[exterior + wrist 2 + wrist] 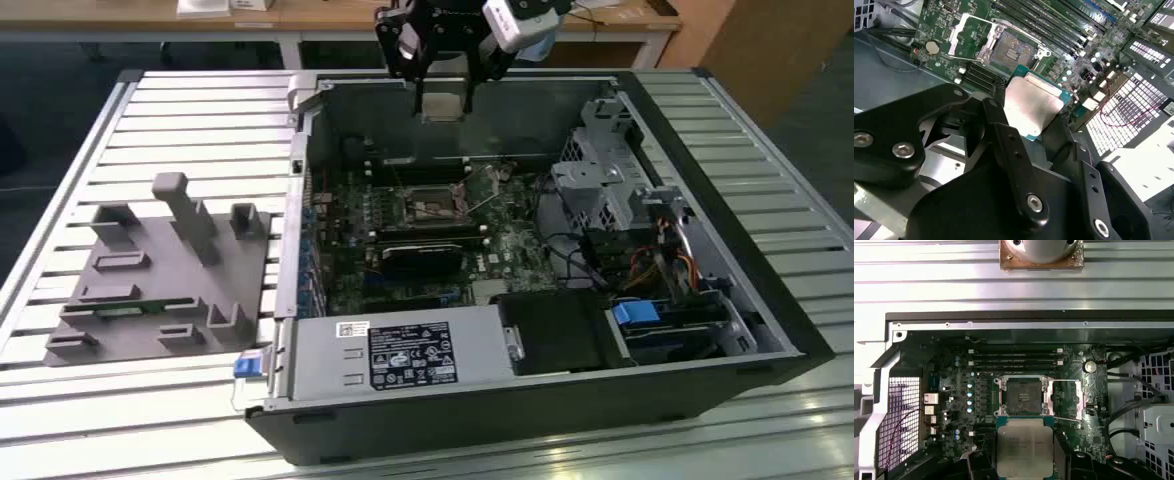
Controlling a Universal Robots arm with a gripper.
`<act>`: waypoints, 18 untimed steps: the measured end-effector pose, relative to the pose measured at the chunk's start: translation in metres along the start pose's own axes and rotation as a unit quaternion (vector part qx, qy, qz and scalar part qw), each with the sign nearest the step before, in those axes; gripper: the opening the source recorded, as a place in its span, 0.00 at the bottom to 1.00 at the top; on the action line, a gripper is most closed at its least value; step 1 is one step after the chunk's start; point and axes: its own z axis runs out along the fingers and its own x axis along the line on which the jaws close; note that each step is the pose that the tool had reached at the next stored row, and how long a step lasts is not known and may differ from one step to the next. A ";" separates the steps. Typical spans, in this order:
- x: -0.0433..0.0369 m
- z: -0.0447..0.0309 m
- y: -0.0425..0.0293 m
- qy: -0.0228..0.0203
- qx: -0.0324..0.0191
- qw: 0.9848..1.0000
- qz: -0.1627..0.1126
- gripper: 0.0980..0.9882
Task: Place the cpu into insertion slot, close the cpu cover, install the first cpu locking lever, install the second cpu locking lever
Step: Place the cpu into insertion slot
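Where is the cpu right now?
The cpu is held in the gripper above the open computer case, near its far wall in the exterior view; the insertion slot below is empty.

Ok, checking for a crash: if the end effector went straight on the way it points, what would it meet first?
The end effector, shut on the cpu, points down into the case. Its cpu would probably meet the open insertion slot first, or the green board beside it; depth is unclear.
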 end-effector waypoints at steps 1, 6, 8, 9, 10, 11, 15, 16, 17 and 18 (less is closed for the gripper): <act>0.0000 0.0000 0.0000 0.000 0.000 1.000 0.000 0.50; 0.0000 0.0000 0.0000 0.000 0.000 1.000 0.000 0.50; 0.0000 0.0000 0.0000 0.000 0.000 1.000 0.000 0.50; 0.0000 0.0000 0.0000 0.000 0.000 1.000 0.000 0.50; 0.0000 0.0000 0.0000 0.000 0.000 1.000 0.000 0.50; 0.0000 0.0000 0.0000 0.000 0.000 1.000 0.000 0.50; -0.0001 0.0018 -0.0001 0.000 0.000 1.000 0.000 0.50; -0.0001 0.0032 -0.0003 0.000 0.000 1.000 0.000 0.50; -0.0002 0.0048 -0.0004 -0.001 0.000 1.000 0.000 0.50; -0.0002 0.0064 -0.0004 -0.001 0.000 1.000 0.000 0.50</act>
